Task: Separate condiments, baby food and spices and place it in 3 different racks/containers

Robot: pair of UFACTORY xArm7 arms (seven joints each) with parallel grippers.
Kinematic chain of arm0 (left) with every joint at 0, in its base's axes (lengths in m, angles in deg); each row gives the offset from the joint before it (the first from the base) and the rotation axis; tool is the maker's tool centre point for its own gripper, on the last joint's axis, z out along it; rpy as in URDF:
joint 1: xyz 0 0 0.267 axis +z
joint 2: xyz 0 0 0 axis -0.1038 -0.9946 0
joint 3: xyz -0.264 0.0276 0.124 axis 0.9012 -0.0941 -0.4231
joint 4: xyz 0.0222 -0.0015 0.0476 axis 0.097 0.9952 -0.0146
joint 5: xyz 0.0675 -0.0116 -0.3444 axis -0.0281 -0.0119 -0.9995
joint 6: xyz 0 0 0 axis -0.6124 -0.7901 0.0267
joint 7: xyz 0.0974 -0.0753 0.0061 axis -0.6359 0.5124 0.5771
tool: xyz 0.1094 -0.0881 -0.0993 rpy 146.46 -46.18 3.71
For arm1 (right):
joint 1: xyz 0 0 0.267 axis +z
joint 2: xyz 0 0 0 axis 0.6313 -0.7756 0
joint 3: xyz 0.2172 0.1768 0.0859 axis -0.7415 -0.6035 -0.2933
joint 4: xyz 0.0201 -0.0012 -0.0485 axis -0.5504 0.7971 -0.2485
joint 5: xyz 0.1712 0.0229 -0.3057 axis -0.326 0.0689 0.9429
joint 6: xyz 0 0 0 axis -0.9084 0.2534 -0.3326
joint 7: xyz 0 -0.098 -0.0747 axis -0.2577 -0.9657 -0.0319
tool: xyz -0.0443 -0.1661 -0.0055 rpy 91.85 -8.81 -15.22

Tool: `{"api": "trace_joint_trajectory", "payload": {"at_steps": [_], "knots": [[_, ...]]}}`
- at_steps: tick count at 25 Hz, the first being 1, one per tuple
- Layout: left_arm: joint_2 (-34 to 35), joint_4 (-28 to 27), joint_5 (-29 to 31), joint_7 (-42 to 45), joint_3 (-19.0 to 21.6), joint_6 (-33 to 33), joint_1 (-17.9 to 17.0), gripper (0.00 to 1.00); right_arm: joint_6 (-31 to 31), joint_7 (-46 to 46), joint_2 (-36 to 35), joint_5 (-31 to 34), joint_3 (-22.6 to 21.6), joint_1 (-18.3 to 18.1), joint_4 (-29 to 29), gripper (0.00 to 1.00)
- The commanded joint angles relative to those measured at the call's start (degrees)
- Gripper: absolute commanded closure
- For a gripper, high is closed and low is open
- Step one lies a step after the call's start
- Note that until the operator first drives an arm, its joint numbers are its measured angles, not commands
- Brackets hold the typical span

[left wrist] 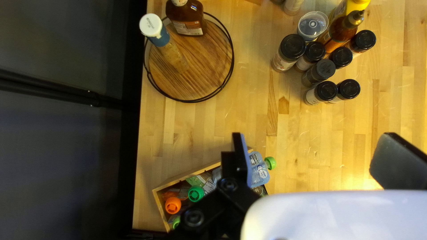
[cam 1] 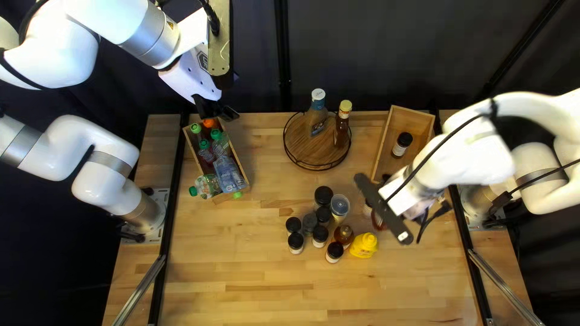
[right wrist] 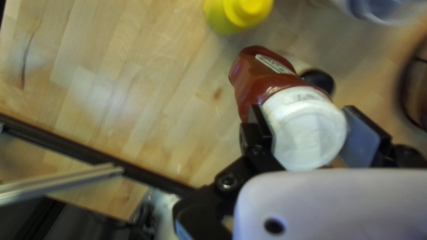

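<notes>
Holding the white cap (right wrist: 309,129) of the red bottle (right wrist: 255,78), the right pincer (cam 1: 396,192) is closed with one finger against each side. The yellow bottle (right wrist: 238,13) lies ahead of it. The left pincer (cam 1: 219,111) is wide open and unloaded; ahead of it stands the round wooden tray (left wrist: 202,84), and the pouch box (left wrist: 159,206) is beside one finger.

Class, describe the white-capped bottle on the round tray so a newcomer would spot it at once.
Near the far edge of the table sits a round wooden tray with a black wire rim. Of its two bottles, take the left bottle in the top left view. Its cap is white, while the brown bottle beside it has a yellow one.
</notes>
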Motion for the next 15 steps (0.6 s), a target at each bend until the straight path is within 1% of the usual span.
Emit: {"api": "trace_joint_trajectory", "payload": {"at_steps": [1, 3, 4, 7, 13, 15], "knots": [[0.0, 0.0, 0.0, 0.0, 0.0, 0.0, 0.0, 0.00, 1.8, -2.8, -5.3, 1.8, 3.9, -3.1, -8.8, 1.00], [0.0, 0.0, 0.0, 0.0, 0.0, 0.0, 0.0, 0.00, 1.4, -4.2, -8.1, 2.0, 5.2, -3.7, -11.7, 1.00], [0.0, 0.0, 0.0, 0.0, 0.0, 0.0, 0.0, 0.00, 0.8, -5.9, -10.6, 1.8, 6.3, -4.2, -14.0, 1.00], [0.0, 0.0, 0.0, 0.0, 0.0, 0.0, 0.0, 0.00, -1.2, -10.2, -16.2, 0.9, 8.6, -5.2, -18.2, 1.00], [0.0, 0.0, 0.0, 0.0, 0.0, 0.0, 0.0, 0.00, -3.9, -17.1, -26.2, -1.9, 10.9, -7.0, -24.7, 1.00], [0.0, 0.0, 0.0, 0.0, 0.0, 0.0, 0.0, 0.00, -4.9, -20.2, -30.6, -3.6, 11.5, -8.0, -27.3, 1.00]]}}
